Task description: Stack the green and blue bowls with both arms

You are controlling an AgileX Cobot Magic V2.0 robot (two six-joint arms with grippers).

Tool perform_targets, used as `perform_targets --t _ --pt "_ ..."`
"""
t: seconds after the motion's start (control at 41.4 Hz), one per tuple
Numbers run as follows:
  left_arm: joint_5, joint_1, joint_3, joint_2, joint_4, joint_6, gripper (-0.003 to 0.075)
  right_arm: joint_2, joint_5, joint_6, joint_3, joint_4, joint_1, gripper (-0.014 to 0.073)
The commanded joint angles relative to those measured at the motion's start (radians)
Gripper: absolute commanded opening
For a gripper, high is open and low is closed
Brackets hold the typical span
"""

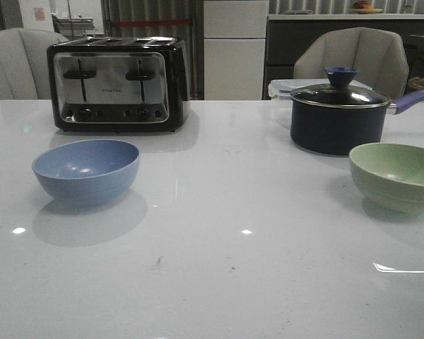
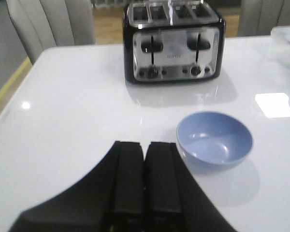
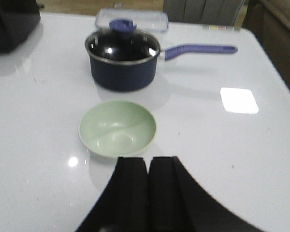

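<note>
The dusty blue bowl (image 1: 86,170) sits upright and empty on the left of the white table; it also shows in the left wrist view (image 2: 214,140). The pale green bowl (image 1: 396,176) sits upright and empty at the right edge of the front view; it also shows in the right wrist view (image 3: 117,128). My left gripper (image 2: 144,145) is shut and empty, above the table beside the blue bowl. My right gripper (image 3: 148,159) is shut and empty, high above the table. Neither arm shows in the front view.
A black and chrome toaster (image 1: 118,84) stands at the back left. A dark blue lidded saucepan (image 1: 339,113) with a long handle stands behind the green bowl, a clear plastic container (image 3: 131,19) behind it. Chairs stand beyond the table's far edge.
</note>
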Motion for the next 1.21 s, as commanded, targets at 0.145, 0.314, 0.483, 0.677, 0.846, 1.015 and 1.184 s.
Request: perform_targets --t 0.145,0.314,0.483,0.677,0.846,1.015,1.184 --pt "-0.031 0.002 -0.033 0.123 -0.016 -0.011 0.0093 0.151 -0.014 0.0 -0.031 -0.012 -0.002 0.0057" --pt "-0.035 0.002 -0.033 0.182 -0.016 -0.011 0.0155 0.232 -0.01 0.0 -0.031 -0.012 -0.002 0.0128" --pt "-0.037 0.002 -0.033 0.21 -0.016 -0.011 0.0527 0.313 -0.027 0.0 -0.031 -0.012 -0.002 0.045" --pt "-0.054 -0.009 -0.033 0.217 -0.073 0.01 0.0593 0.441 -0.038 0.055 -0.073 -0.011 -0.019 0.0531" --pt "-0.06 -0.1 -0.033 0.217 -0.095 0.054 0.0555 0.592 -0.033 0.06 -0.154 0.03 -0.082 0.0531" --pt "-0.067 -0.207 -0.033 0.217 -0.092 0.084 0.0526 0.778 -0.026 0.034 -0.261 0.069 -0.136 0.0528" --pt "-0.075 -0.251 -0.033 0.217 -0.092 0.085 0.0526 0.961 0.022 -0.054 -0.395 0.161 -0.156 0.0528"
